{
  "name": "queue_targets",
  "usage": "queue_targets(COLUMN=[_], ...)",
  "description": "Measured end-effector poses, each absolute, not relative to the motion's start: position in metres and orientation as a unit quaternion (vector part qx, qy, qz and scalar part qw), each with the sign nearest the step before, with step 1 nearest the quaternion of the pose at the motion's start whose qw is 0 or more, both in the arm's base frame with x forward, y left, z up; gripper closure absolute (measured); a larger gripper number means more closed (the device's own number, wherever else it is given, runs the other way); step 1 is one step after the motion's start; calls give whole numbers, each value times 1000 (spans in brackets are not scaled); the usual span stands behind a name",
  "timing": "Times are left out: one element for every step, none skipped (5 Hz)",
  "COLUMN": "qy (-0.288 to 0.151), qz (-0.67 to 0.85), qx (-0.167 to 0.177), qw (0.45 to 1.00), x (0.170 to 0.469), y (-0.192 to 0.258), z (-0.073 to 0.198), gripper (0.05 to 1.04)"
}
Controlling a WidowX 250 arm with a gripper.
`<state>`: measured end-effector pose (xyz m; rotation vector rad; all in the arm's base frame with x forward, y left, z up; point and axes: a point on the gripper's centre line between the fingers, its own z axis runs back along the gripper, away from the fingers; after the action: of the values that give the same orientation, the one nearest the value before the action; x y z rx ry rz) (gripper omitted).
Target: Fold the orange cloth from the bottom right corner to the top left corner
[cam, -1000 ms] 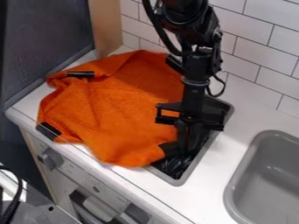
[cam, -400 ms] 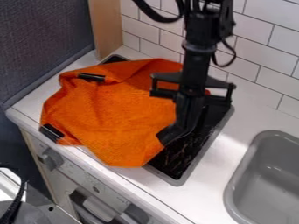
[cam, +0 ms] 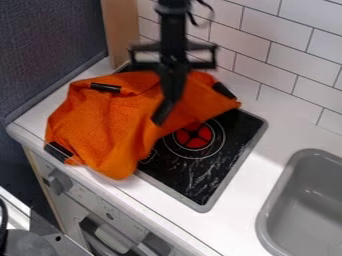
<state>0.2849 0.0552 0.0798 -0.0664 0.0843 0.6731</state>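
Since the earlier frame, the hand [cam: 168, 102] has swept away from the hob's sink-side edge towards its panel-side end, and a corner of the orange cloth [cam: 107, 127] has come with it, baring a red disc [cam: 194, 136] on the hob [cam: 212, 176]. The black tab [cam: 59, 151] near the bench's front edge has barely shifted.

What matters most is how the cloth lies from the hand: the bulk of it spreads below and towards the panel-side end of the bench [cam: 230, 220], while a smaller flap reaches the other way, to a second tab [cam: 223, 90] by the hob's wall-side edge. Its long axis runs slantwise between those two tabs, from the bench's front edge up towards the tiled wall [cam: 287, 55], with the hand above the wall-side half. The hand appears closed on the cloth, pinching it by a dark corner tab [cam: 161, 113].

The cloth looks soft and slightly fuzzy, like towelling, with slack creases and a loose fold hanging from the pinched corner. Under it the hob is flat, glossy black with pale marbled streaks, ringed by a smooth grey rim; the bench is plain white, and the grey sink [cam: 308, 200] has rounded corners.
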Motion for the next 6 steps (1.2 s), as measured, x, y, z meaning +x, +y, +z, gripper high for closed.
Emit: queue_targets(qy=[2, -9, -5, 2, 8, 7], qz=[347, 363, 391, 402, 408, 395], qx=[-46, -20, 9, 25, 45, 53], qw=[937, 932, 920, 915, 912, 917], x=[301, 309, 300, 298, 291, 287], y=[106, 154, 193, 207, 210, 210], z=[92, 93, 83, 53, 26, 20], gripper=[1032, 1032, 1032, 1032, 1013, 870])
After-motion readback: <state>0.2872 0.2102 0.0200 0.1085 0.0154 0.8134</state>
